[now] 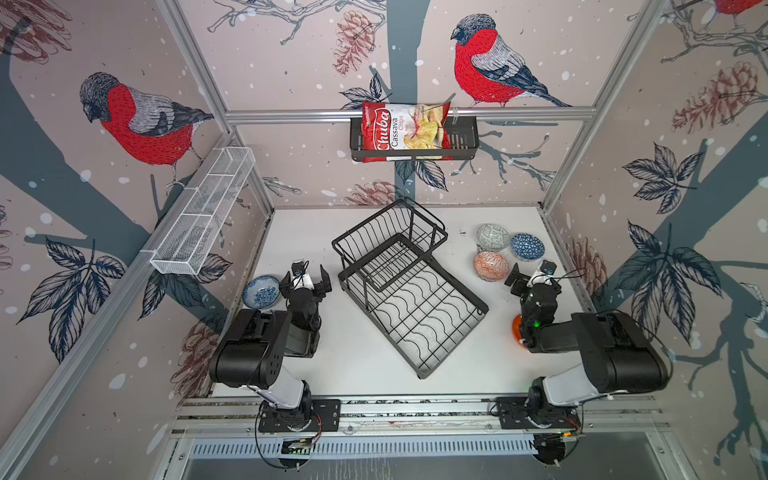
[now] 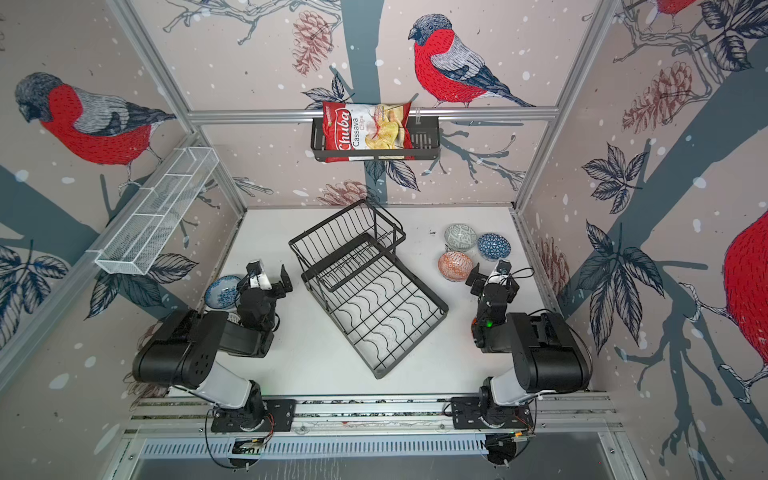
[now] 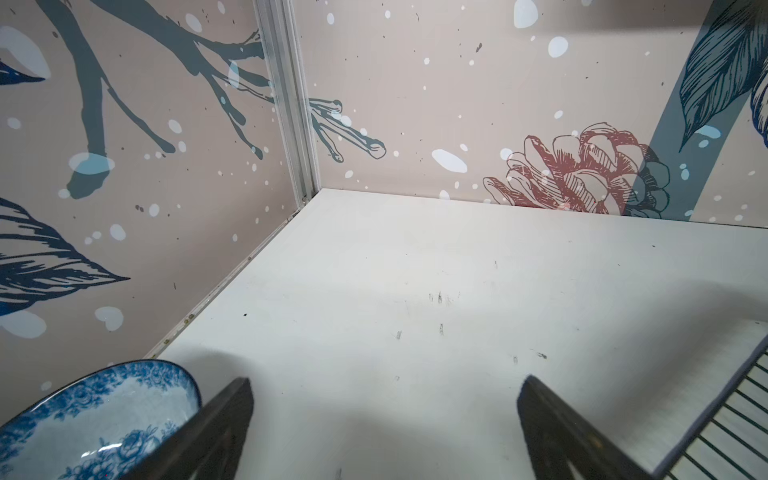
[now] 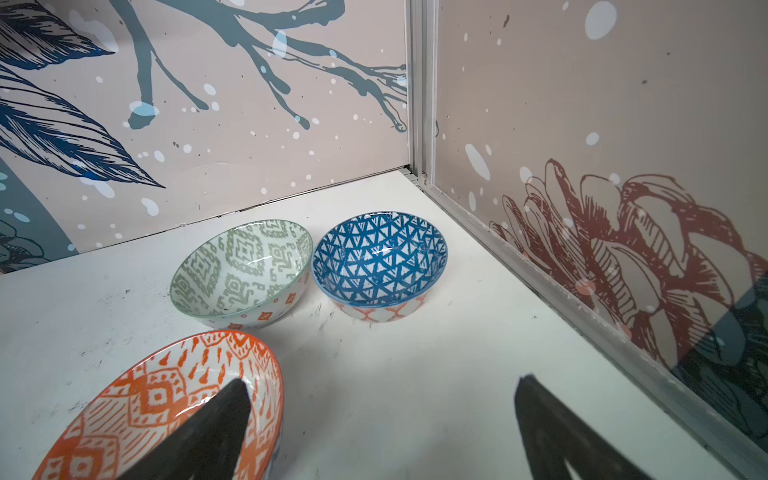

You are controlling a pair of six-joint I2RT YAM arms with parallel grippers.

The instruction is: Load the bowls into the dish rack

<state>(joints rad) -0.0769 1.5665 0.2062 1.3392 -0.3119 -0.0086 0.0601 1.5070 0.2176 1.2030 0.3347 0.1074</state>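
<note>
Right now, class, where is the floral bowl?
In both top views the floral bowl sits at the table's left edge, just outside the left hand, well left of the rack.

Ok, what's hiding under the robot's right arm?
A bright orange bowl sits under the right arm. Only a curved bit of its edge peeks out in a top view. The arm covers the rest, so what's inside it cannot be seen.

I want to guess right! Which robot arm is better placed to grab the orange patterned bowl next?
The right arm, I think. Its open right gripper hovers right by the orange patterned bowl. The left gripper, open too, is across the dish rack, beside the blue floral bowl instead.
</note>
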